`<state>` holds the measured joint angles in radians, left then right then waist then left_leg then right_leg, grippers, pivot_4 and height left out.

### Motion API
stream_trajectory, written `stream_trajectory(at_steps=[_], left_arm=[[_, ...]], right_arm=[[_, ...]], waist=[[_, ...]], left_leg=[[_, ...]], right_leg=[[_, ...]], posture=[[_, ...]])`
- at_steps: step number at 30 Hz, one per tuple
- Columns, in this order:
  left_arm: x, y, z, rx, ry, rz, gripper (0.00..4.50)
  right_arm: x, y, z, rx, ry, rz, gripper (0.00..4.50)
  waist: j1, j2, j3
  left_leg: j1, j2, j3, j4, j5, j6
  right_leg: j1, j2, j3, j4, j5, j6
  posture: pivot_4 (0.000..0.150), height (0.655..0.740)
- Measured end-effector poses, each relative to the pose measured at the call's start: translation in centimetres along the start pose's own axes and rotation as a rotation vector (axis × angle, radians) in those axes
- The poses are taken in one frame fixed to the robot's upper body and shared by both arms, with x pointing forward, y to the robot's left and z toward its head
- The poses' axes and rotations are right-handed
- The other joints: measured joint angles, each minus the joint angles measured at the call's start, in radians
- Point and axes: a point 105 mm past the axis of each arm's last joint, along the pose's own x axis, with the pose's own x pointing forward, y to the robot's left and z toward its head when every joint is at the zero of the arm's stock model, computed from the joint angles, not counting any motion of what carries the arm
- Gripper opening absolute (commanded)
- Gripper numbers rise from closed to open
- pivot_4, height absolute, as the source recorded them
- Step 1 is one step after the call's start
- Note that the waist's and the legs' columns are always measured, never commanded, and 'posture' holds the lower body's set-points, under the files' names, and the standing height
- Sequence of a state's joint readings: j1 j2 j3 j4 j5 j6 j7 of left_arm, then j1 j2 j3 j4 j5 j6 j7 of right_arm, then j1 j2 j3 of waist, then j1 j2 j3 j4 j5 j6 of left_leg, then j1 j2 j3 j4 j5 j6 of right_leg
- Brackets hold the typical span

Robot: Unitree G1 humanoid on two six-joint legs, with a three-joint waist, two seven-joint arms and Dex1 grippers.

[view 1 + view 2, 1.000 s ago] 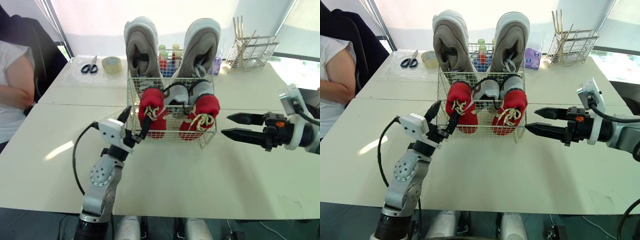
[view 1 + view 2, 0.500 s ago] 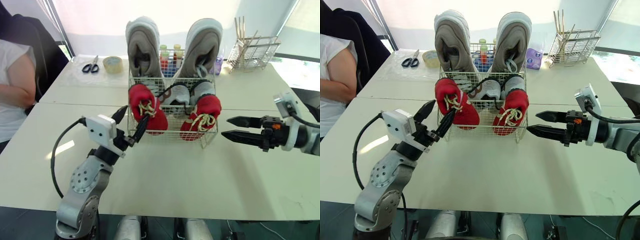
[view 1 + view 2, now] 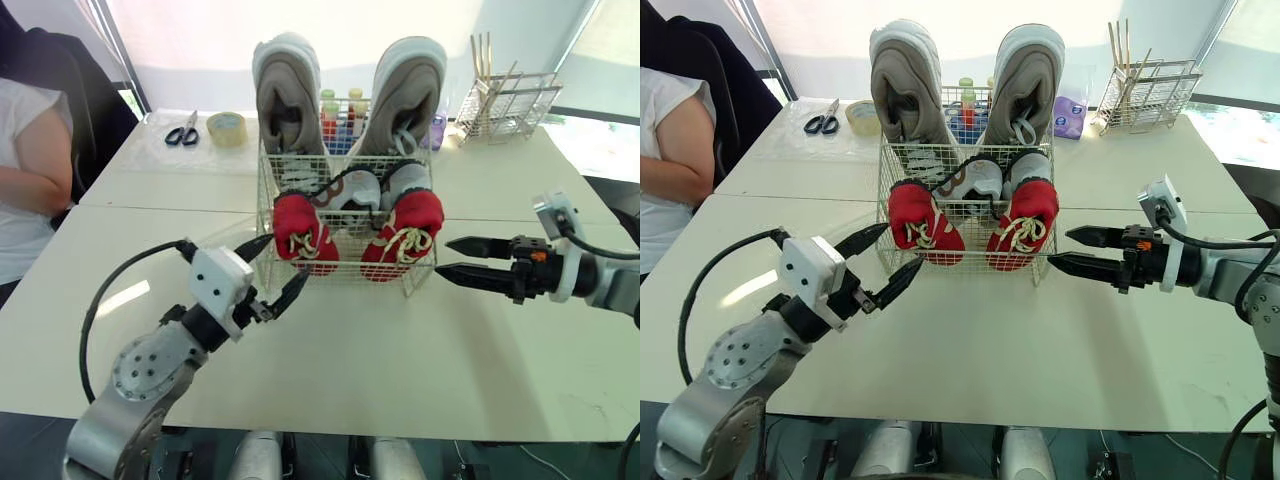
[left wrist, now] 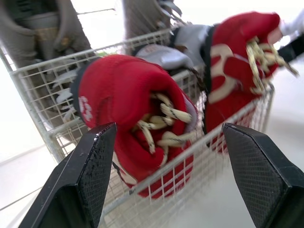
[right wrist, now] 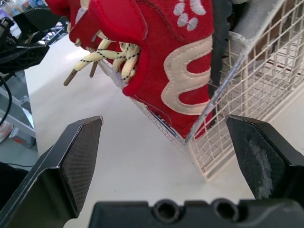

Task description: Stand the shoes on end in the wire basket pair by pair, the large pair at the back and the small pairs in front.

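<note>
Large grey shoes [image 3: 286, 95] on end at the back of the wire basket [image 3: 347, 258], small grey pair [image 3: 357, 188] mid-basket, small red pair [image 3: 304, 236] in front, on the white table [image 3: 400, 350], left gripper [image 3: 288, 258] empty, fingers apart, near the basket's front left corner, right gripper [image 3: 443, 256] empty, fingers apart, beside its right side.

Head cameras look down over the table [image 3: 420, 360]; wrist cameras closely face the wire basket [image 3: 345, 268] from opposite sides.
</note>
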<state>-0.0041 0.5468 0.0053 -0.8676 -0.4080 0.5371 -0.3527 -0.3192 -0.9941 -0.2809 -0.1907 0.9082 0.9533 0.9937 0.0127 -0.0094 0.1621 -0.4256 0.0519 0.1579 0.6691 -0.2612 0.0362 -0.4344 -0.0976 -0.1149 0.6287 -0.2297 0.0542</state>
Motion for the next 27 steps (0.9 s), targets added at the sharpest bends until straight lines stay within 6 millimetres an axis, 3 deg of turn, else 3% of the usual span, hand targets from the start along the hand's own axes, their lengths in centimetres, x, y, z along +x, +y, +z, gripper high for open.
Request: stream_trajectory(at_steps=[7, 11, 13, 16, 18, 20, 22, 24, 27], left_arm=[[-0.7, 2.1, 0.6, 0.027, 0.055, 0.030, 3.64], [-1.4, -0.5, 2.0, -0.064, 0.056, -0.142, 3.64], [-2.1, -0.5, 2.7, -0.106, 0.050, -0.135, 3.64], [-4.0, 4.2, 1.3, -0.170, 0.129, 0.133, 3.64], [-6.4, 7.4, -0.7, -0.209, 0.209, 0.347, 3.64], [-8.8, 8.9, -2.9, -0.277, 0.290, 0.458, 3.64], [-11.5, 8.2, -5.7, -0.366, 0.425, 0.435, 3.64], [-13.9, 4.9, -7.9, -0.446, 0.581, 0.287, 3.64], [-15.2, 1.6, -8.9, -0.517, 0.661, 0.117, 3.64]], right_arm=[[0.0, -0.1, -1.1, 0.026, 0.008, -0.003, 4.50], [-0.2, -0.1, -2.0, 0.045, 0.031, 0.002, 4.50], [-0.3, -0.1, -2.3, 0.051, 0.046, 0.006, 4.50], [-1.1, -0.6, -2.7, 0.043, 0.080, -0.021, 4.50], [-1.6, -0.7, -3.4, 0.038, 0.120, -0.035, 4.50], [-1.4, -0.8, -4.2, 0.039, 0.152, -0.025, 4.50], [-1.2, -0.9, -5.1, 0.044, 0.181, -0.014, 4.50], [-1.1, -1.3, -5.6, 0.050, 0.199, -0.011, 4.50], [-1.0, -1.8, -5.6, 0.029, 0.212, -0.009, 4.50]], waist=[[0.001, 0.000, 0.000], [0.000, 0.000, 0.000], [0.000, 0.000, 0.000], [-0.003, 0.001, 0.000], [-0.004, 0.001, 0.000], [-0.003, 0.000, 0.001], [-0.007, 0.000, 0.001], [-0.010, 0.000, 0.001], [0.001, 0.001, 0.001]], left_leg=[[0.000, 0.000, 0.000, 0.000, 0.000, 0.000], [0.000, 0.000, 0.000, 0.000, 0.000, 0.000], [0.000, 0.000, 0.000, 0.000, 0.000, 0.000], [0.002, 0.001, -0.001, 0.000, 0.001, -0.001], [0.003, 0.001, -0.001, -0.001, 0.001, -0.001], [0.003, 0.001, -0.001, -0.001, 0.001, -0.001], [0.001, 0.000, 0.001, -0.001, 0.000, -0.001], [-0.001, 0.000, 0.002, -0.001, -0.002, -0.003], [0.000, -0.001, 0.001, -0.001, -0.003, -0.003]], right_leg=[[0.000, 0.000, 0.000, 0.000, 0.000, 0.000], [0.000, -0.001, 0.000, 0.000, 0.000, 0.000], [0.000, -0.001, 0.001, 0.000, 0.000, 0.000], [0.001, 0.000, 0.001, 0.001, 0.000, 0.001], [0.001, 0.000, 0.001, 0.001, 0.000, 0.001], [0.001, 0.000, 0.000, 0.000, -0.001, 0.001], [-0.001, 0.000, 0.000, 0.000, -0.001, 0.001], [-0.006, -0.002, 0.000, -0.003, -0.001, 0.000], [-0.006, -0.004, 0.000, -0.005, 0.000, -0.001]], posture=[[0.150, 0.7352], [0.150, 0.7352], [0.150, 0.7352], [0.150, 0.7352], [0.150, 0.7352], [0.150, 0.7352], [0.150, 0.7352], [0.150, 0.7352], [0.150, 0.7352]])
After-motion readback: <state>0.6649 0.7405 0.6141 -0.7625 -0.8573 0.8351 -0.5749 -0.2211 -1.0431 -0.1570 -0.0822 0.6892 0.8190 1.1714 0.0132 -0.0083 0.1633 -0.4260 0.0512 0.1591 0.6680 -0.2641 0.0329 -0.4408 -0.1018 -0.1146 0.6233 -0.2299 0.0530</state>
